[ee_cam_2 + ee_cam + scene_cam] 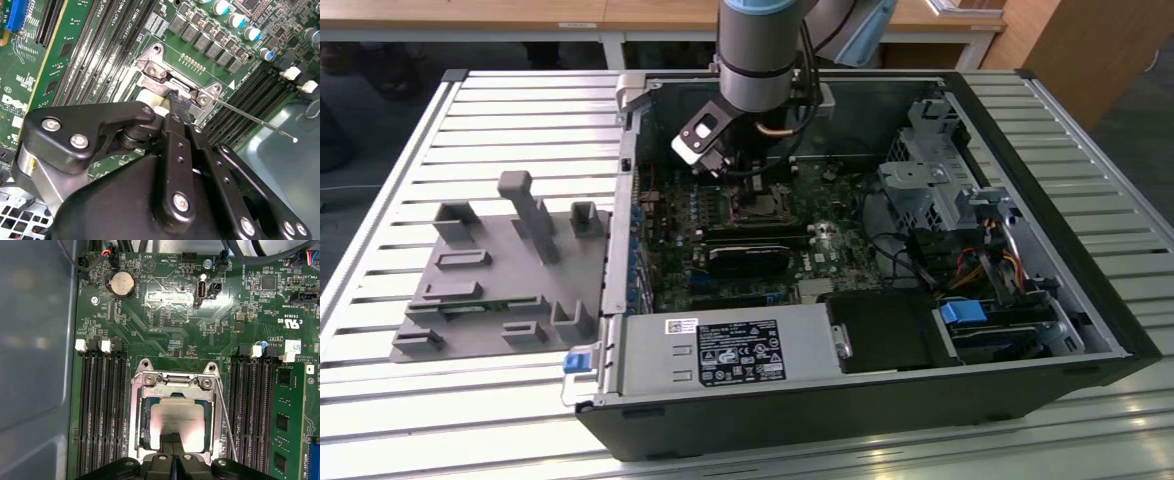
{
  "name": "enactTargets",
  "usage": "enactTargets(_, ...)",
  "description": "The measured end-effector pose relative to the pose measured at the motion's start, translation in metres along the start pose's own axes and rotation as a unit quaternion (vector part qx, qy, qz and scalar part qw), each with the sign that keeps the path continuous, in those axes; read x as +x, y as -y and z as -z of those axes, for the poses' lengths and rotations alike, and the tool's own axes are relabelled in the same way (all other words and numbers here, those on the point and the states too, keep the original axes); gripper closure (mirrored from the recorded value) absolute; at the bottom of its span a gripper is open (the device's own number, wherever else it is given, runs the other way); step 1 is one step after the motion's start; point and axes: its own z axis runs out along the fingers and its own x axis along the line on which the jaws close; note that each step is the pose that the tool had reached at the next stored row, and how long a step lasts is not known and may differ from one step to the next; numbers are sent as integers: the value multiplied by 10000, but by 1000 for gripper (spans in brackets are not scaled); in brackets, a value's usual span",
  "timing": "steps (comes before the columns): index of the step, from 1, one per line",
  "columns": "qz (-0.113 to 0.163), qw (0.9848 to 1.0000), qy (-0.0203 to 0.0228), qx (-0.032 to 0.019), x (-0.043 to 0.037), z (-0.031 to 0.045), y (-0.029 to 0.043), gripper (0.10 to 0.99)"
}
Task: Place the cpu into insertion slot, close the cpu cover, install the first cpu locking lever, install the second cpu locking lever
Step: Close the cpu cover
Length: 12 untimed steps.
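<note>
- A big computer case (854, 420) lies open on a metal table (454, 400).
- A grey holder (494, 270) sits on the table, at the exterior view's left of the case.
- The robot arm (758, 50) reaches down into the case.
- A green board (165, 340) lies flat at the bottom of the case.
- The gripper (173, 439) is low over the board, and its two fingers are pressed together with nothing seen between them.
- The insertion slot (144, 432) sits in the middle of the board, between rows of long black slots.
- The cpu cover (172, 392) lies over the slot.
- The cpu (177, 422) rests in the slot and shows through the cover's window.
- The gripper's tip is over one edge of the cpu.
- A thin metal lever (226, 425) runs along one side of the cover.
</note>
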Motion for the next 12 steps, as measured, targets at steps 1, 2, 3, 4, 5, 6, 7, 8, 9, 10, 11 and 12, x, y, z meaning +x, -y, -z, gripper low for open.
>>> enactTargets(1,0,10000,-1,-1,1,-1,-3,980)
enactTargets(2,0,10000,-3,-3,3,-3,-9,980)
enactTargets(3,0,10000,-2,-3,6,-2,-18,980)
enactTargets(4,0,10000,-2,-4,10,-2,-27,980)
enactTargets(5,0,10000,-3,-6,14,-4,-35,980)
enactTargets(6,0,10000,-3,-9,19,-4,-39,980)
enactTargets(7,0,10000,-3,-13,24,-5,-42,980)
enactTargets(8,1,10000,-4,-16,27,-4,-44,980)
enactTargets(9,1,10000,-6,-19,29,0,-46,980)
enactTargets(10,2,10000,-8,-21,31,5,-47,980)
enactTargets(11,1,10000,-7,-20,32,11,-47,980)
enactTargets(12,1,10000,-4,-18,31,15,-47,980)
